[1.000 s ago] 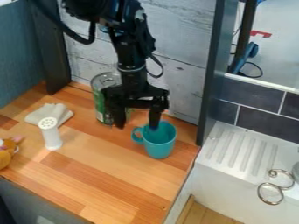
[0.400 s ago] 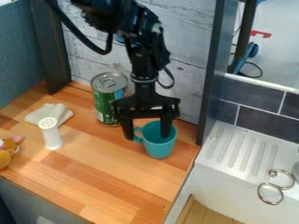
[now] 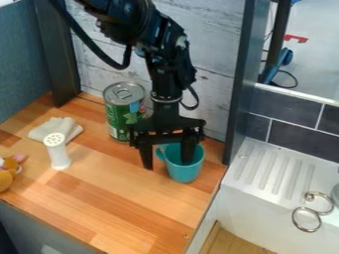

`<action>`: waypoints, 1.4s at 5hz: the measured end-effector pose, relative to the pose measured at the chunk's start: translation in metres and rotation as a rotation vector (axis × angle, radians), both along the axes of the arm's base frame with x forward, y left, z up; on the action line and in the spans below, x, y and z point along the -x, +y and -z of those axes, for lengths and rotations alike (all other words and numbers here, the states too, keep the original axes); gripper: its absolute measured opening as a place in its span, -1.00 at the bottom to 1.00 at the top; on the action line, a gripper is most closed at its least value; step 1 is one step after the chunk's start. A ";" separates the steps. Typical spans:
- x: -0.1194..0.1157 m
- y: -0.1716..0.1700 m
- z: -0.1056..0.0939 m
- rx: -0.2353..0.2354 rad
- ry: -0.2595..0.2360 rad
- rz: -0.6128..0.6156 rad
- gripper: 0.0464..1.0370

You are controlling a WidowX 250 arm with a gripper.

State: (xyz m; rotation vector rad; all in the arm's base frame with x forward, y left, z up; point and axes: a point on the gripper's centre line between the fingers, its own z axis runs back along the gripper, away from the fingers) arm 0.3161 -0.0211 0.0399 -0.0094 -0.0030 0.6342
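teal mug [image 3: 184, 173]: just below frame centre, nudged slightly rightward | gripper [image 3: 167, 166]: lowered, jaws spread, one finger inside, other beyond handle [image 3: 160, 153]; wall now straddled, seemingly unpinched | green can [image 3: 123, 115]: upper left of mug

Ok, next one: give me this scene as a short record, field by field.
claw: open, one finger apparently inside the mug, the other outside, on its handle side
mug: teal, upright
can: green, ribbed, upright, behind the claw
shaker: white, perforated top
cloth: pale, crumpled, behind the shaker
soft toy: orange-brown, cut off by the view's edge
surface: wooden counter
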 end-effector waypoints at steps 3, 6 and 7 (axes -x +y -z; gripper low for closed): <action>0.004 0.014 0.011 0.036 -0.029 -0.052 -0.81; 0.064 0.032 -0.045 -0.026 -0.166 -0.180 -0.91; 0.092 0.050 -0.040 -0.035 -0.118 -0.273 -0.91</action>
